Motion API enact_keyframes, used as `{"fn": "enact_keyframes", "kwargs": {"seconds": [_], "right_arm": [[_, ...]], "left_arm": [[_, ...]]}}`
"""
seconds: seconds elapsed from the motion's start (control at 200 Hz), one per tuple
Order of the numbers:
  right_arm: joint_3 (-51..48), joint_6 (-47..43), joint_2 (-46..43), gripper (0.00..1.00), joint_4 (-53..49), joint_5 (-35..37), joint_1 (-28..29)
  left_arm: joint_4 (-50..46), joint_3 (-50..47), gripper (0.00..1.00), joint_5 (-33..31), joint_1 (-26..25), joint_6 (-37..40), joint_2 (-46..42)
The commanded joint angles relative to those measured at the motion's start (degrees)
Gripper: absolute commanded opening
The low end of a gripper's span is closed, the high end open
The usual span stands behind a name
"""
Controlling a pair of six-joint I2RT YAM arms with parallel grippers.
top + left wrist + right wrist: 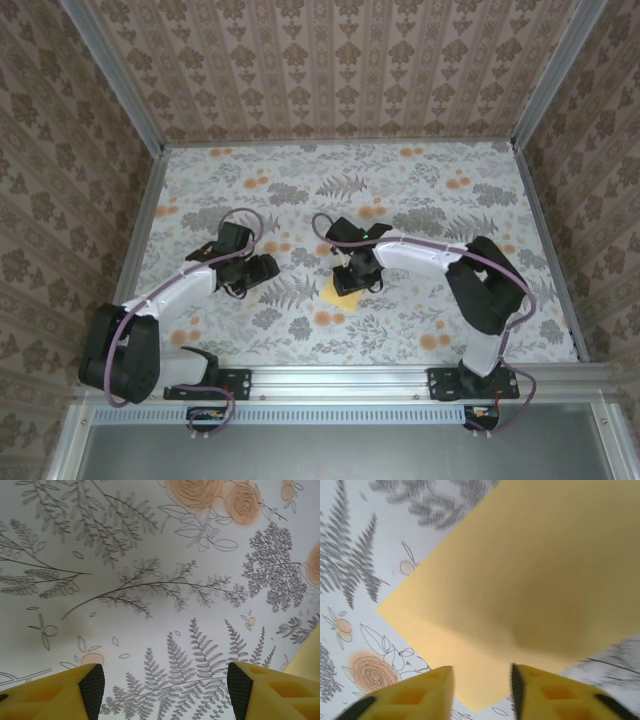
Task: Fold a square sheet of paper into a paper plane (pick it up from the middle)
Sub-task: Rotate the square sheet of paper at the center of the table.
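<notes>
Here the square sheet of paper (530,580) lies on the floral tabletop (150,540), directly under the right claw (481,682). That claw's jaws stand parted just above the sheet, gripping nothing. The left claw (165,685) hovers near the sheet's edge, spread wide and empty over the printed ferns (200,660).

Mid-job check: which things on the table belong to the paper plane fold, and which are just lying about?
Belongs to the job: square sheet of paper; right end effector over it, jaws apart; left end effector, open, off to its left.
Just surroundings: floral table cover; its printed orange flowers, not paper; patterned walls.
</notes>
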Motion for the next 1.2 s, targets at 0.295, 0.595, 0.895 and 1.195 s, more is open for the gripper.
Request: {"fn": "enact_keyframes", "kwargs": {"seconds": [0.295,0.595,0.895,1.195], "right_arm": [[2.81,15.96,4.32,0.50,4.20,8.79,-6.64],[6.92,13.20,11.68,0.48,3.42,5.37,-7.41],[7.54,11.01,13.42,0.44,5.37,1.60,-8.49],[4.58,10.32,5.23,0.44,6.63,-3.37,-8.39]], "left_arm": [[2.61,5.26,0.71,2.90,-8.43,-1.61,5.58],[7.84,6.74,0.71,7.09,-11.65,-3.59,10.99],[12.68,6.58,0.64,10.87,-14.36,-6.16,13.94],[14.31,6.56,0.53,10.36,-17.00,-8.85,16.63]]}}
